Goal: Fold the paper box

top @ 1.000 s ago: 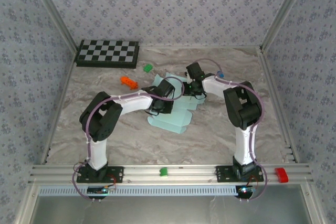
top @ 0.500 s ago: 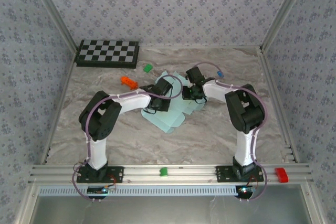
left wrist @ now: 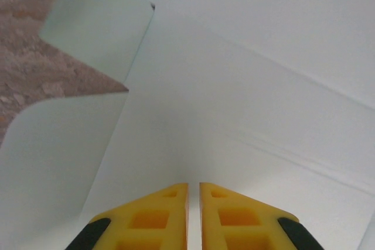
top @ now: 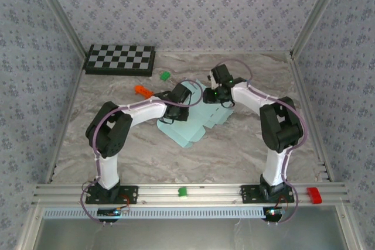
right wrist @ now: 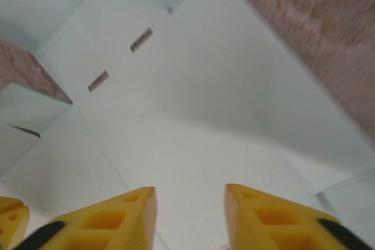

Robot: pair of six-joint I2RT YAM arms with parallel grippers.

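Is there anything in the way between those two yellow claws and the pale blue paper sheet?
Nothing visible. The left end effector and the right end effector each hang directly over the bare card of the paper box. The orange block and the green block lie off to one side.

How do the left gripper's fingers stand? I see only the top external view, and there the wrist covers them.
Observer: In the left wrist view the left gripper has its yellow fingers almost together, with only a thin gap, over the paper box.
Operator: And the right gripper?
Observer: In the right wrist view the right gripper stands open. Bare card shows through the gap, and nothing is between its jaws.
Operator: Has the card any slots near it?
Observer: Yes, two short slits are cut in the panel ahead of that gripper.
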